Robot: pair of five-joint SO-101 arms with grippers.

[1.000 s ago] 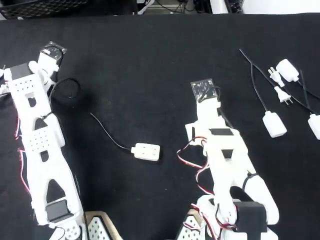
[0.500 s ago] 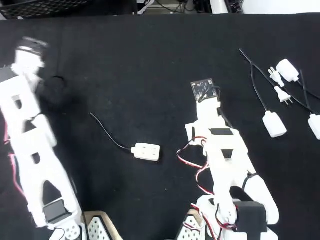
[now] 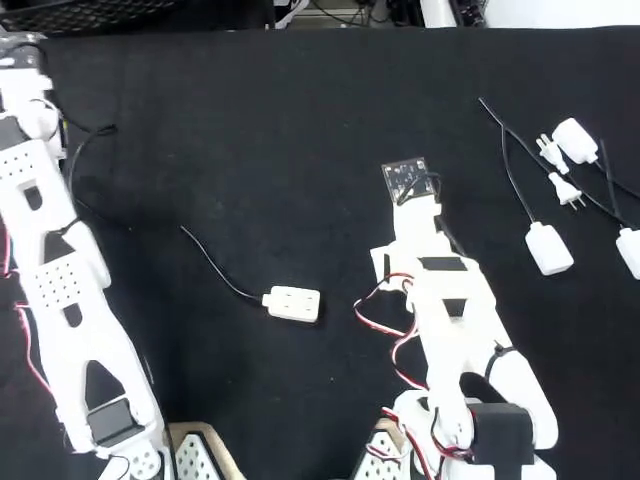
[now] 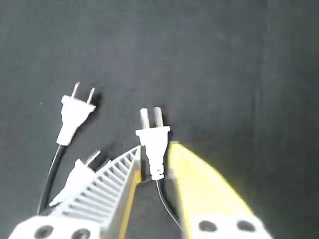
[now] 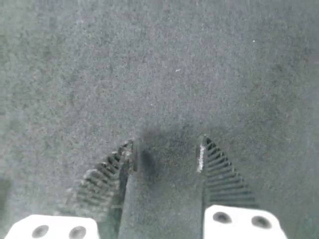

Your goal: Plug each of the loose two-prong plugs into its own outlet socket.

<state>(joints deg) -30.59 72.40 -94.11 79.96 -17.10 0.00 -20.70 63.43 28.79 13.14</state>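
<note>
While the left end effector (image 4: 154, 147) opens its ribbed white finger and its yellow finger above a white two-prong plug, prongs pointing away from the wrist, I judge that the step in hand is reaching for this plug to pick it up. It is at the far left corner of the bench (image 3: 300, 110), near a second plug (image 4: 75, 113) and a third plug (image 4: 83, 168) that lie on the cloth. The nearest outlet socket (image 3: 292, 303) lies well apart, toward the middle of the bench. The next move, I think, calls for lowering the fingers and closing them on the plug. The right end effector (image 5: 167, 144) is open over bare cloth. Black cloth covers the bench. Behind its far edge I see some cables (image 3: 340, 12) and a dark grid (image 3: 90, 15).
</note>
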